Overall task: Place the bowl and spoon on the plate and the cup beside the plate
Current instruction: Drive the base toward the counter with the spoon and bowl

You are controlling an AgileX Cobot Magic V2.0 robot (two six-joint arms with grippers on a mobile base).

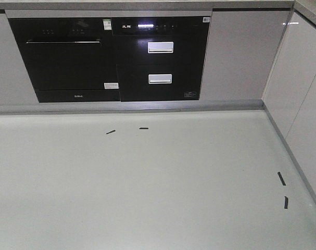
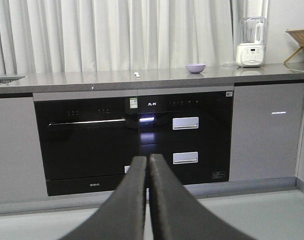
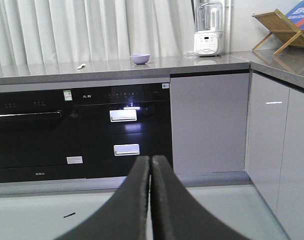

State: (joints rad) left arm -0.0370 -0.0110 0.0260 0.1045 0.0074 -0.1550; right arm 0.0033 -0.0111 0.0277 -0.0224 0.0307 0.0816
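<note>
A small lavender bowl [image 2: 195,68] [image 3: 140,59] stands far off on the grey countertop [image 2: 91,79] before the curtains. A small pale spoon [image 2: 137,74] [image 3: 80,66] lies on the same counter to the bowl's left. The plate and the cup are out of view. My left gripper [image 2: 148,159] is shut with nothing in it, low down and well short of the counter. My right gripper [image 3: 151,159] is likewise shut and empty, facing the black appliance fronts. Neither gripper appears in the front view.
A black built-in oven [image 1: 69,60] and drawer unit [image 1: 160,57] fill the cabinet front. On the counter's right end are a white blender [image 3: 208,29] and a wooden rack [image 3: 279,30]. Cabinets [image 1: 303,104] wall the right side. Black tape marks [image 1: 111,132] dot the pale floor.
</note>
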